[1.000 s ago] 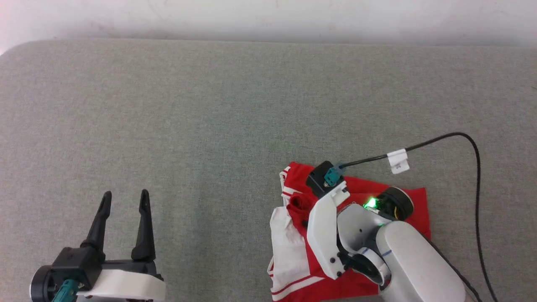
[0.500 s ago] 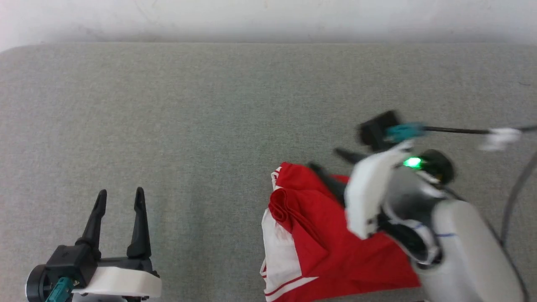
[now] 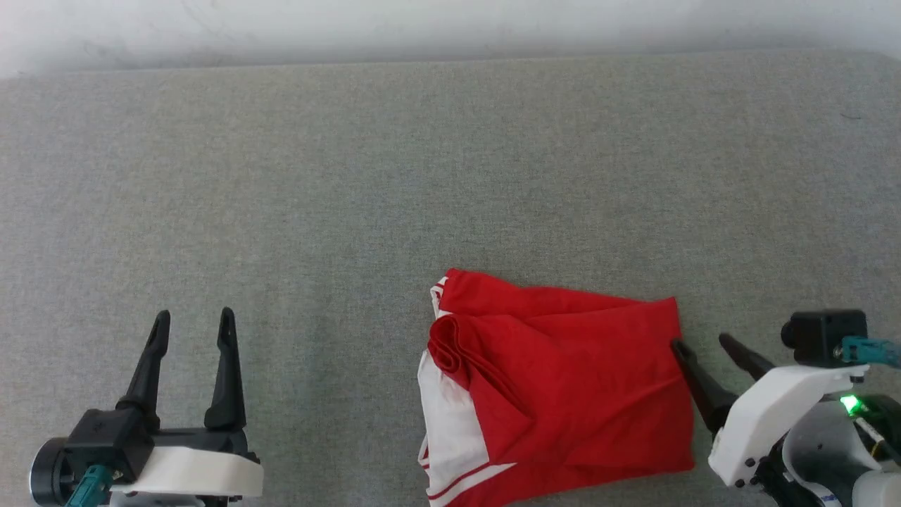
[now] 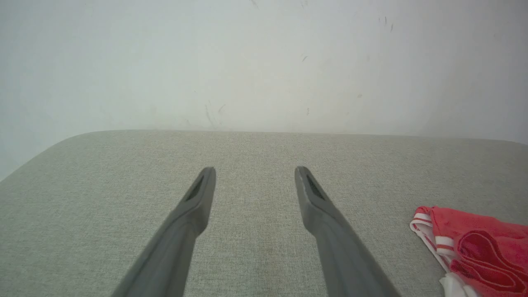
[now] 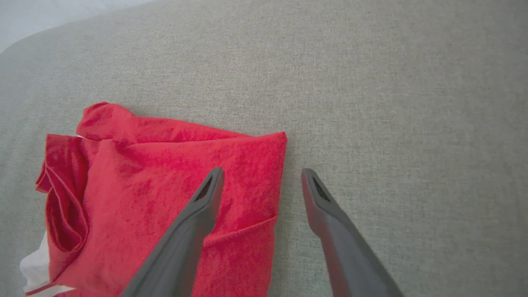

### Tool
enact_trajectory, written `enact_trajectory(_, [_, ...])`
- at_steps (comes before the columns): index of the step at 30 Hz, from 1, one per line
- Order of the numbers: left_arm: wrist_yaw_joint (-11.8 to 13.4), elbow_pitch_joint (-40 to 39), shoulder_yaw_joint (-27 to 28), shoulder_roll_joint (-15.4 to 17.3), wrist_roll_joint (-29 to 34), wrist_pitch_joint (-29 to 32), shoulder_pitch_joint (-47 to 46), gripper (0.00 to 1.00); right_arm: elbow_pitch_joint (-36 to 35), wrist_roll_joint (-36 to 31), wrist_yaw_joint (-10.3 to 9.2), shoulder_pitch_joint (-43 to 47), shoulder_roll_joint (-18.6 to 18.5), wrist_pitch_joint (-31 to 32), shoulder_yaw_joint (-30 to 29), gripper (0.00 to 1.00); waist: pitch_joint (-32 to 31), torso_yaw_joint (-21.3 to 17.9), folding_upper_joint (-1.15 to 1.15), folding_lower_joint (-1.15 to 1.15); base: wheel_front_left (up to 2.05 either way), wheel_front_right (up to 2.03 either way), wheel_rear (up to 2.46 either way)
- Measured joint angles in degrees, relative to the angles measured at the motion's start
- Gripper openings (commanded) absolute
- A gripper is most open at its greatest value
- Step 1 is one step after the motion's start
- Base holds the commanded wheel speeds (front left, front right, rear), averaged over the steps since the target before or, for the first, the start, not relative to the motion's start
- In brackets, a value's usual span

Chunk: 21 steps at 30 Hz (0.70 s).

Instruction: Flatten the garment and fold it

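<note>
- You have the garment (image 3: 563,380) lying as a rough folded rectangle on the grey table (image 3: 352,176), in the lower centre-right of the head view, with its bottom edge cut off by the frame
- Red cloth faces up; a white sleeve (image 3: 450,422) with red stripe trim shows along the left side of the bundle, and a rolled red fold sits near its upper left corner
- Your right claw (image 3: 700,341) is at the lower right of the head view, spread wide and holding nothing, its tips just beside the garment's right edge
- In the right wrist view one finger of that claw lies across the red cloth's edge and the other over bare table; you cannot tell from here whether either touches
- Your left claw (image 3: 195,313) is at the lower left of the head view, also wide and empty, well apart from the garment
- In the left wrist view its fingers point over bare table toward a pale wall (image 4: 264,62) at the top, with the garment at the lower right corner
</note>
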Motion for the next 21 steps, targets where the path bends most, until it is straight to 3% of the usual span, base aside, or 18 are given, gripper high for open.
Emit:
enact_trajectory(15, [-0.43, -0.55, -1.62, 1.72, 1.02, 1.29, -0.31, 1.0, 13.52, 5.49, 0.0, -0.59, 0.09, -0.81, -0.29, 0.98, -0.09, 1.48, 0.0, 0.0, 0.0, 0.0, 0.0])
enact_trajectory(16, [-0.45, -0.54, -1.77, 1.79, 1.03, 1.33, -0.31, 1.0, 14.18, 5.68, 0.0, -0.96, 0.09, -0.6, -0.27, 0.4, -0.2, 1.55, 0.0, 0.0, 0.0, 0.0, 0.0])
enact_trajectory(17, [-0.52, -0.53, -2.0, 1.86, 1.1, 1.38, -0.34, 1.0, 14.78, 5.61, 0.0, -1.33, 0.05, -0.58, -0.25, 0.06, -0.31, 1.62, 0.0, 0.0, 0.0, 0.0, 0.0])
enact_trajectory(18, [-0.73, -0.51, -2.22, 1.89, 1.18, 1.41, -0.36, 1.0, 15.18, 5.38, 0.0, -1.59, 0.01, -0.53, -0.24, 0.0, -0.42, 1.69, 0.0, 0.0, 0.0, 0.0, 0.0])
enact_trajectory(21, [-0.93, -0.45, -2.59, 2.03, 1.2, 1.59, -0.58, 1.0, 16.16, 5.13, 0.01, -2.42, 0.0, -0.52, -0.14, 0.0, -0.85, 1.76, 0.0, 0.0, 0.0, 0.0, 0.0])
